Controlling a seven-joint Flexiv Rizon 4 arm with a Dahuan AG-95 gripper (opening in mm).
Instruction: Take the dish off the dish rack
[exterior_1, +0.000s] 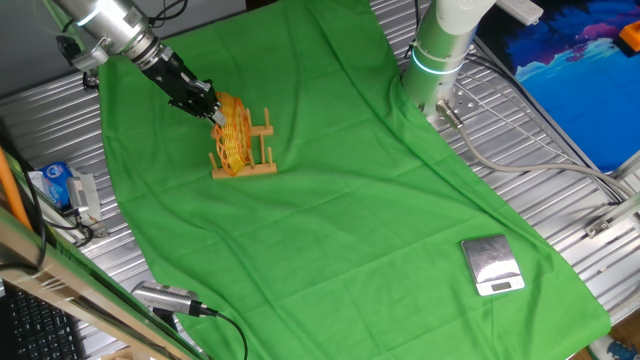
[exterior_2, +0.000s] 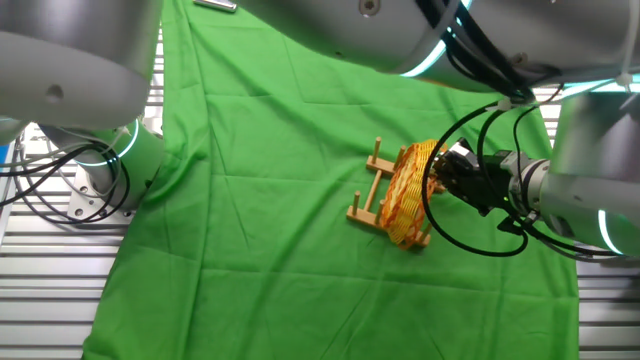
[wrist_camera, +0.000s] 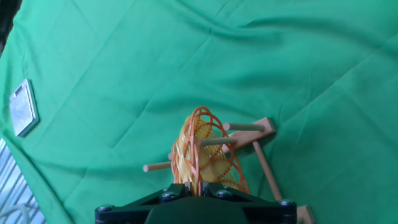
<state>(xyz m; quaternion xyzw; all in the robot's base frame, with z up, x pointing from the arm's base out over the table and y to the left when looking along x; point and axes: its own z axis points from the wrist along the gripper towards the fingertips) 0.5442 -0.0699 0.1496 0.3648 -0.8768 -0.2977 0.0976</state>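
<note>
The dish (exterior_1: 233, 134) is a yellow-orange woven oval tray standing on edge between the pegs of the small wooden dish rack (exterior_1: 262, 150) on the green cloth. Both show in the other fixed view, the dish (exterior_2: 408, 190) and the rack (exterior_2: 368, 196). In the hand view the dish (wrist_camera: 205, 152) stands just ahead of the fingers, with rack pegs (wrist_camera: 244, 127) beside it. My gripper (exterior_1: 209, 106) is at the dish's top rim, and its two fingers (wrist_camera: 178, 188) close on the rim's edge. The gripper also shows in the other fixed view (exterior_2: 440, 172).
A square silver scale (exterior_1: 492, 264) lies on the cloth at the near right and shows in the hand view (wrist_camera: 22, 107). The robot base (exterior_1: 438, 55) stands at the far right. Metal table slats and cables surround the green cloth (exterior_1: 330, 220).
</note>
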